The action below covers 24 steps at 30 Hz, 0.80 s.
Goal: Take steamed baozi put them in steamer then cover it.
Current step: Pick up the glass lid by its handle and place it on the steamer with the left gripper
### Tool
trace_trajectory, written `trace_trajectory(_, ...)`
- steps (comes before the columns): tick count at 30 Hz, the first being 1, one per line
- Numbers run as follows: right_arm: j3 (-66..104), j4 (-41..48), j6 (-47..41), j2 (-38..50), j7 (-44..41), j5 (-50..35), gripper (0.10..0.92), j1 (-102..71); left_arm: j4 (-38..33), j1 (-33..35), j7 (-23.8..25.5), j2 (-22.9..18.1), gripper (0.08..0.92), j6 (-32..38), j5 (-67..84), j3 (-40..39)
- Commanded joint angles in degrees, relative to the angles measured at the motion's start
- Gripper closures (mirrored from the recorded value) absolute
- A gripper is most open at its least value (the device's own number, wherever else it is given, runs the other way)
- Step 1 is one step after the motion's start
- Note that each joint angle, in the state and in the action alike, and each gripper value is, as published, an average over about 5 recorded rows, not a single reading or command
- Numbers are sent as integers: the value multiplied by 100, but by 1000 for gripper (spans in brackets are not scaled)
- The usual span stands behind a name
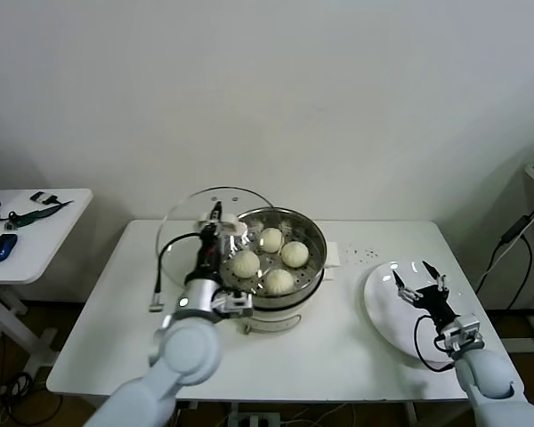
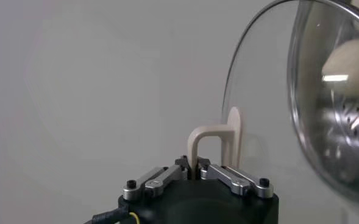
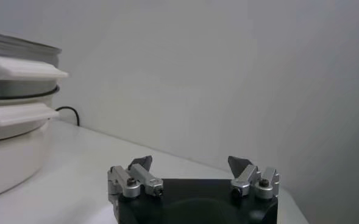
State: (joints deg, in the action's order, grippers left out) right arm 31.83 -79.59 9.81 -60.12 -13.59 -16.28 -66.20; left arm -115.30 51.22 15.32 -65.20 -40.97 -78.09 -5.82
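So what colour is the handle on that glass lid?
Cream-white; the lid handle, pinched by the left gripper, shows best in the left wrist view.

head view looks down over the table point(image 1: 338, 347); both wrist views sit close, level, sharing the steamer point(image 3: 14, 73).

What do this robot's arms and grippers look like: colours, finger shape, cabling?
Both arms have rounded pale grey-white shells. The left gripper and right gripper have black bodies, silver metal finger links with dark screws and dark pointed tips. Black cables loop from each wrist.
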Motion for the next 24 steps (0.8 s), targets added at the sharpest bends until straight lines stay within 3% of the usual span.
trace_trajectory(1, 86, 32, 25, -5, -13, 22, 203, -14, 1257, -766, 388, -1535, 850, -403, -857, -929)
trace_trajectory(8, 136, 70, 61, 0, -36, 34, 203, -34, 1741, -643, 124, -1971, 850, -403, -910, -749)
trace_trajectory(24, 208, 85, 110, 14, -101, 129, 203, -91, 2294, -764, 68, -1967, 850, -403, -714, -572)
